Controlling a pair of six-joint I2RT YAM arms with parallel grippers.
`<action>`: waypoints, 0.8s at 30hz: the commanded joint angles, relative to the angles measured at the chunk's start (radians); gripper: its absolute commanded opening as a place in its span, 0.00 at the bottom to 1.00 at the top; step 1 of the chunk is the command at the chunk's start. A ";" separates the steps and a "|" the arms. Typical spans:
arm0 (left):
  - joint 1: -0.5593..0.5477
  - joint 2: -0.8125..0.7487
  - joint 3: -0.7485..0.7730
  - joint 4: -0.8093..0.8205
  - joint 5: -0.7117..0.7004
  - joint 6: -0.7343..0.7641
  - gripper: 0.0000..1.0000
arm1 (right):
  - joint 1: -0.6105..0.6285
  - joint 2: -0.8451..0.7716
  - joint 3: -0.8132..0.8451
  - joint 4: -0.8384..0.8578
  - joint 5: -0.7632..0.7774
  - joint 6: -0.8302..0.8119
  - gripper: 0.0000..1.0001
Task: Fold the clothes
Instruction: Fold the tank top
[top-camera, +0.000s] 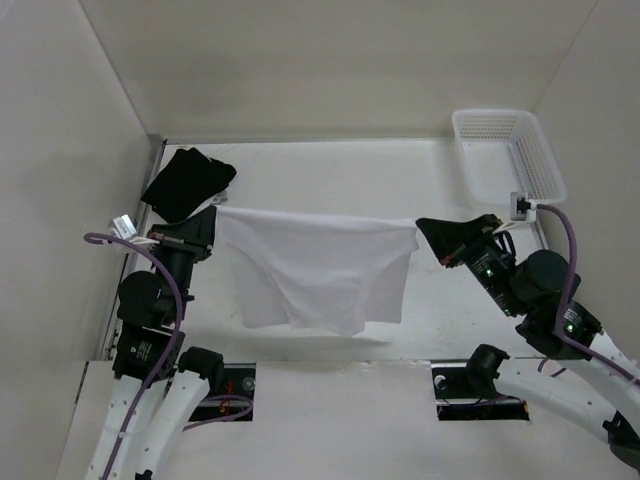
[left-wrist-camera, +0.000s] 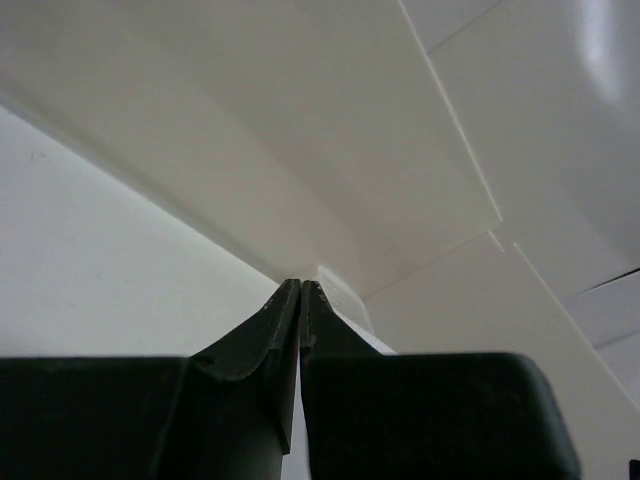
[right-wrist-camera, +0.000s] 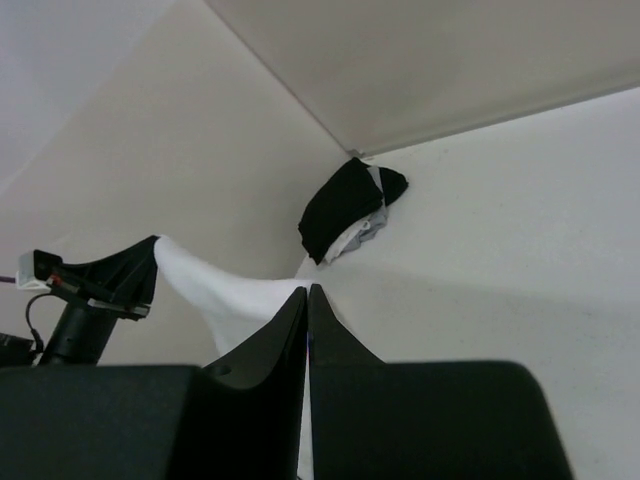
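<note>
White cloth up in the air, folks: the white garment (top-camera: 320, 270) is stretched like a banner between the two arms, over the middle of the table (top-camera: 440, 170). Its top edge runs almost straight, dipping a touch toward the right side. The rest drapes limp toward the near edge of the table, with an uneven lower hem that hangs lowest around the middle. Whether that hem brushes the table is hard to call from above.

On one end, the left gripper (top-camera: 214, 212) has its fingers (left-wrist-camera: 250, 340) closed to a narrow gap, and a sliver of white fabric shows just beside the tips. That's a pinch on the garment's upper left corner.

Over on the other end, the right gripper (top-camera: 419, 228) is clamped too. Its wrist view shows the fingers (right-wrist-camera: 350, 345) closed up with white cloth running off from the tips toward the left arm. So it's pinching the upper right corner.

Away from the action, a black garment pile (top-camera: 187, 182) sits in the far left corner of the table, just beyond the left gripper. From the right wrist view a bit of pale fabric peeks out under it. A white mesh basket (top-camera: 508, 150) stands at the far right corner, well apart from the hanging cloth.
</note>
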 joint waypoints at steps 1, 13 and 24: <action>-0.004 0.042 -0.007 -0.079 -0.030 0.037 0.00 | 0.005 0.053 -0.003 -0.126 0.107 -0.040 0.05; 0.085 0.779 -0.086 0.407 -0.030 0.014 0.00 | -0.494 0.761 -0.014 0.362 -0.443 0.046 0.05; 0.099 0.970 0.073 0.475 0.013 0.009 0.00 | -0.604 0.966 0.108 0.420 -0.546 0.077 0.04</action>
